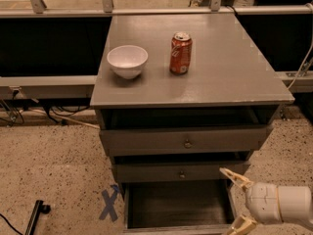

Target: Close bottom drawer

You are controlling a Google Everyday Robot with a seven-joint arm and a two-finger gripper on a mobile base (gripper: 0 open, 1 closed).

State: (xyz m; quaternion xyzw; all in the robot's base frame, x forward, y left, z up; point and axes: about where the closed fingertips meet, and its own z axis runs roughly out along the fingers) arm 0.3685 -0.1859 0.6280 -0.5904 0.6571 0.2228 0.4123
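The bottom drawer point(178, 207) is the lowest of the grey cabinet's three drawers and stands pulled far out, its dark inside showing; its front is cut off by the lower edge of the view. My gripper point(236, 199) is at the lower right, right beside the drawer's right side wall, fingers spread open and holding nothing. One cream fingertip point(230, 175) points up-left toward the middle drawer's corner; the other point(239, 225) is low by the drawer's front right corner.
The top drawer point(186, 140) and middle drawer point(181, 172) each stand slightly out. A white bowl point(127, 60) and a red soda can point(180, 52) stand on the cabinet top point(220, 77). A blue X mark point(108, 203) is on the speckled floor at left. Cables lie at the left.
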